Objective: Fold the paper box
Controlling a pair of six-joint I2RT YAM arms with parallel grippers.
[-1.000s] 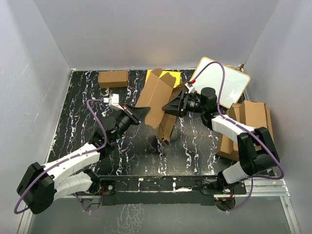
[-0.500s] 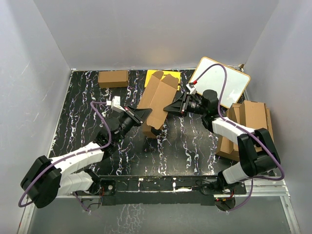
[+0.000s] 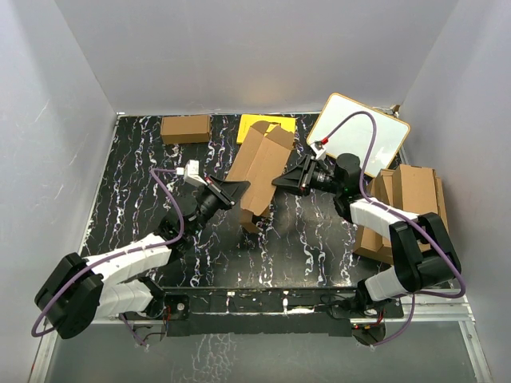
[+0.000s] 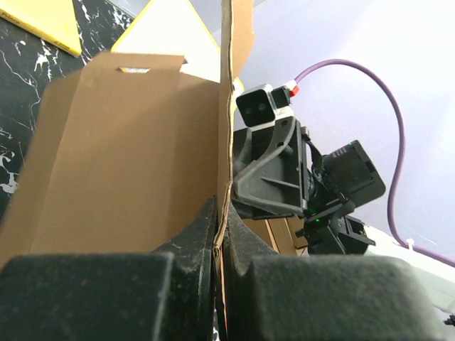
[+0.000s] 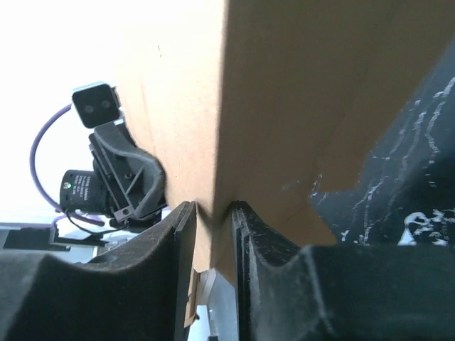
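The paper box (image 3: 259,169) is a brown cardboard carton held up off the black marbled table (image 3: 144,171) between both arms, its flaps open toward the back. My left gripper (image 3: 232,190) is shut on a thin wall of the box (image 4: 142,156), the edge pinched between its fingers (image 4: 202,234). On the opposite side my right gripper (image 3: 279,180) is partly open around a folded corner of the box (image 5: 284,106), cardboard filling the gap between its fingers (image 5: 252,234). Part of the box's underside is hidden by the arms.
A yellow sheet (image 3: 254,125) lies behind the box. A smaller brown carton (image 3: 185,128) sits at the back left. A whiteboard (image 3: 363,137) leans at the back right over a stack of brown cardboard sheets (image 3: 411,195).
The right gripper has partly closed around the box's corner. The box has swung more upright and shifted slightly right and toward the front; both arms moved with it.
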